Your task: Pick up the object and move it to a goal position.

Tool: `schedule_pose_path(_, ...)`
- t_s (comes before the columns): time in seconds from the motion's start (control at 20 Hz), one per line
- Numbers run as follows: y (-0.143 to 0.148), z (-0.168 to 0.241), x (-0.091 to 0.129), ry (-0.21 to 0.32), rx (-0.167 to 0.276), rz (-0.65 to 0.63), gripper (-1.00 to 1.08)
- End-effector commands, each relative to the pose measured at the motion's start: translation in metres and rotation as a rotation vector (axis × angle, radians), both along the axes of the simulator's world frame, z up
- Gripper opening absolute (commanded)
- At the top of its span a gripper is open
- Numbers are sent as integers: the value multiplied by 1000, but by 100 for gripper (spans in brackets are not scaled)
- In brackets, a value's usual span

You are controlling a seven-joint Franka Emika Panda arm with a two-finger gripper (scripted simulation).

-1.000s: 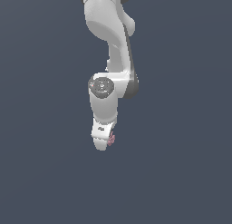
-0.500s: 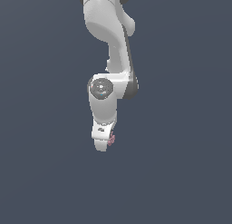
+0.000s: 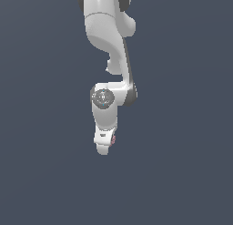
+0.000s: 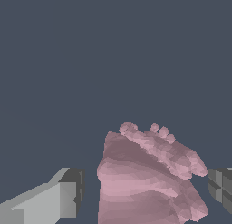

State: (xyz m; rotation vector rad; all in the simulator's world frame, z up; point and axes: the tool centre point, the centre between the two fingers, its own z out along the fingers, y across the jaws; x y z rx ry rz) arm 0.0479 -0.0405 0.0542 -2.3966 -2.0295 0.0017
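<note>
In the wrist view the dusty-pink lumpy object point(image 4: 145, 182), with a jagged, knobbly edge, sits between my gripper's point(image 4: 146, 191) two fingers. One grey finger point(image 4: 68, 198) stands close beside it and the other finger point(image 4: 220, 184) touches its far side. In the exterior view the white arm hangs straight down and the gripper point(image 3: 104, 147) points downward, with a small bit of the pink object point(image 3: 113, 139) showing at its side. The gripper looks open around the object. No surface shows under it.
Only a plain dark grey-blue background shows around the arm point(image 3: 109, 46) in both views. No table edge, container or goal marker is visible.
The arm's elbow joint has sunk slightly and the gripper has shifted a little. The pink object has stayed at the gripper throughout.
</note>
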Motion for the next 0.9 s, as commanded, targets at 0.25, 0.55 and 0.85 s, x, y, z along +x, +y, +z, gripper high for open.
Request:
schedule_pose_path(0.25,0,-7,2,-1,0,0,-100)
schedule_pose_path(0.55,0,-7,2,-1,0,0,-100)
schedule_pose_path(0.85,1,-5,1,-1,0,0,-100)
